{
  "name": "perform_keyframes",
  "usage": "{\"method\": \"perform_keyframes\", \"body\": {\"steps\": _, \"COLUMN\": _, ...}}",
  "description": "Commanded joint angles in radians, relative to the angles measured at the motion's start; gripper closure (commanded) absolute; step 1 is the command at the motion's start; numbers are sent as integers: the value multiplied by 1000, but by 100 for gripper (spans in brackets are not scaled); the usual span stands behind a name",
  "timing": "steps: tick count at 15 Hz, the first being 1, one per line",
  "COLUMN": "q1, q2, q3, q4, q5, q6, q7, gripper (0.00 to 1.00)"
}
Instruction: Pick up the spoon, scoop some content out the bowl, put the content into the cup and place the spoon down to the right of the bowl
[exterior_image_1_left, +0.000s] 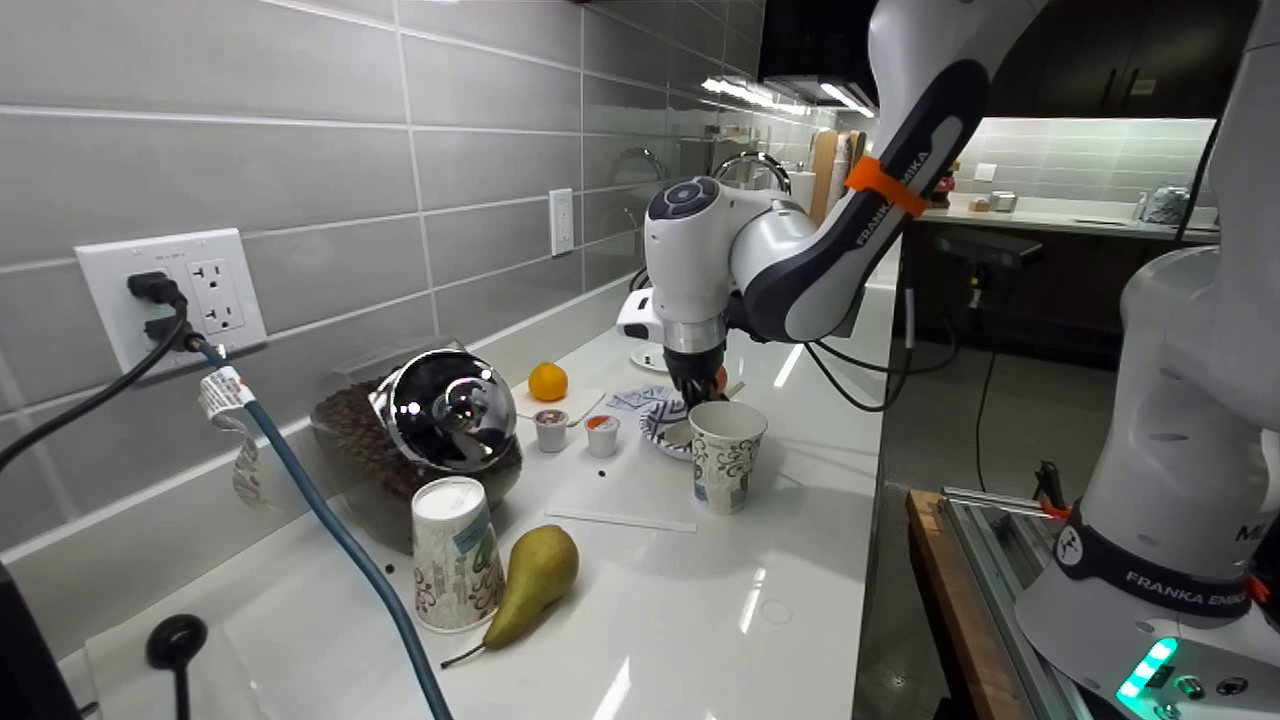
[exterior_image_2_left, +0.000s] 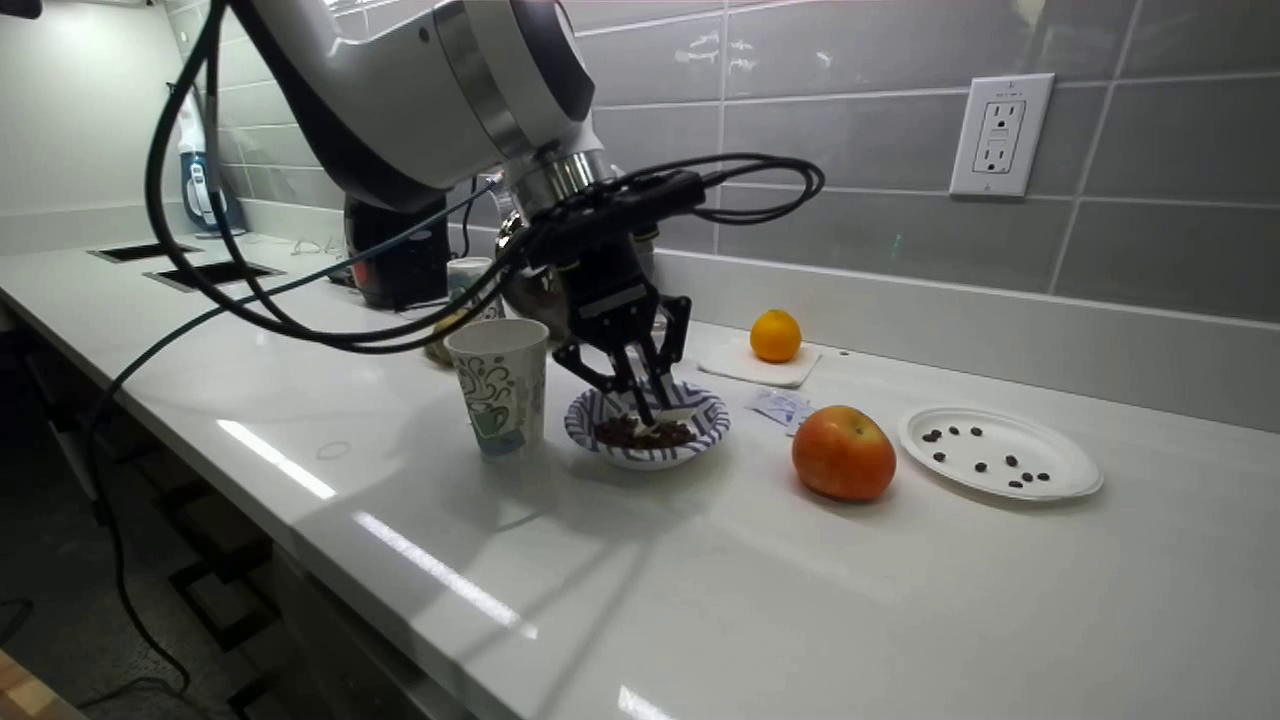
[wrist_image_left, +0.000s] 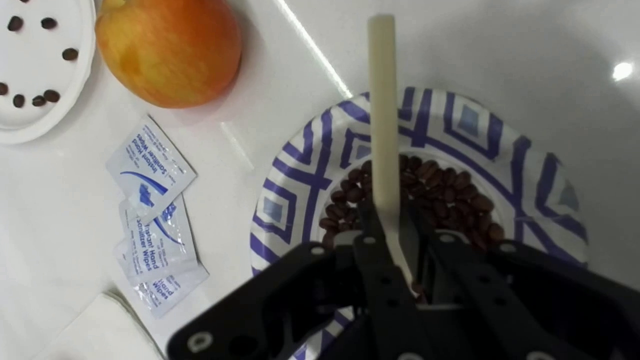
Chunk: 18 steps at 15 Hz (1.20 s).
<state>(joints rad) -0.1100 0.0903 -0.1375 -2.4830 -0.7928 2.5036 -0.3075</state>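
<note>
Spoon (wrist_image_left: 384, 120) pinched over patterned bowl (wrist_image_left: 290, 200)

The spoon's handle is clamped by the tool (wrist_image_left: 390, 220); dark beans (wrist_image_left: 447, 192) are held in the bowl. The upright cup (exterior_image_1_left: 727, 460) is stood just beside it, nearer the free edge of the bench (exterior_image_1_left: 700, 640) than the wall-side one.

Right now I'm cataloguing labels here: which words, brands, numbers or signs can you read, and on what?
"FRANKA EMIKA": black band on white robot base.
"M…", cut off: same base.
"FRANK…MIKA": white-and-black robot arm, orange strap between.
"Instant Hand Sanitizer Wipes": flat blue-white packets.
Too small or blurred: packets' fine print, blue cable's white tag.
</note>
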Motion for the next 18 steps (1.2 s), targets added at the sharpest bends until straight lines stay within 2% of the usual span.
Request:
{"method": "perform_keyframes", "body": {"steps": 1, "q1": 2, "q2": -21, "q3": 17, "q4": -15, "q5": -5, "q6": 8, "q7": -14, "gripper": 96}}
{"method": "perform_keyframes", "body": {"steps": 7, "q1": 0, "q2": -27, "q3": 26, "q4": -23, "q5": -2, "q6": 19, "q7": -38, "gripper": 96}}
{"method": "perform_keyframes", "body": {"steps": 18, "q1": -1, "q2": -100, "q3": 18, "q4": -52, "q5": -64, "q6": -107, "q7": 15, "gripper": 96}}
